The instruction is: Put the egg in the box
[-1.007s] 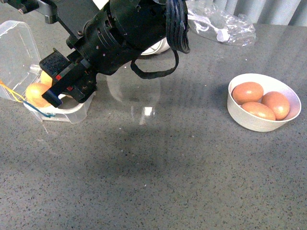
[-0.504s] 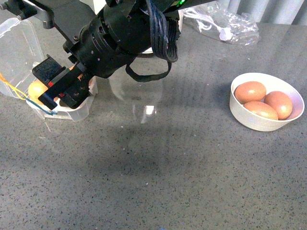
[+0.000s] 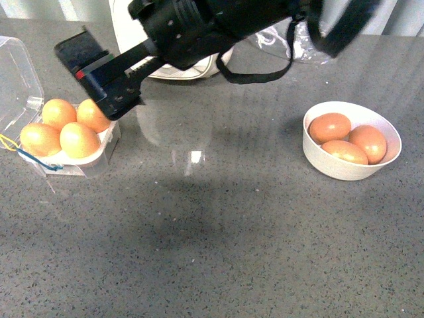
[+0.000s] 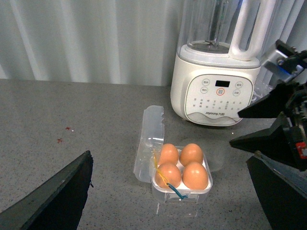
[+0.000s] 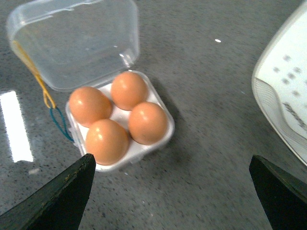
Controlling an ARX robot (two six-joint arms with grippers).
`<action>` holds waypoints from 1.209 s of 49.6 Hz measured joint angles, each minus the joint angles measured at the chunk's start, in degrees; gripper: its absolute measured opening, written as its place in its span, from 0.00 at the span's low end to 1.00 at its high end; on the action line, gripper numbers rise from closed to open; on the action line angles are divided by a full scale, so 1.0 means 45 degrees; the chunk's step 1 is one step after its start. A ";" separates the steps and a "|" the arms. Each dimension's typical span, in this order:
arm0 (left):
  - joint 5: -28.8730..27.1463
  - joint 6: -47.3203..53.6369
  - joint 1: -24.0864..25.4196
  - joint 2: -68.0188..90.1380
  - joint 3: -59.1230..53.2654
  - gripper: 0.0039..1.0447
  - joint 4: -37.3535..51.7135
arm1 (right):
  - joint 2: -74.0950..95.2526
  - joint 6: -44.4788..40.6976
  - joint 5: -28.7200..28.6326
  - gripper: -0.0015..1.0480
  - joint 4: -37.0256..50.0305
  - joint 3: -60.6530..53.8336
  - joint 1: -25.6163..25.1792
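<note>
Right tool [image 3: 99, 76] has risen; egg [image 3: 79, 139] stands upright in the box [image 3: 98, 161].

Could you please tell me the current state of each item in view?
box: lid open, all cells filled by four eggs.
bowl: upright, holding three eggs.
right gripper: open, holding nothing.
left gripper: open, holding nothing.
blender: upright, jug looks empty.

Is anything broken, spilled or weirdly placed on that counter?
Nothing stands out. Four eggs sit whole in the box, its lid open; three more lie intact in the bowl. A few tiny red specks mark the counter.
</note>
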 joint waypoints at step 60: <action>0.0000 0.0000 0.0000 0.0000 0.0000 0.94 0.0000 | -1.3716 0.3060 0.8573 0.93 0.6183 -1.3187 -0.6324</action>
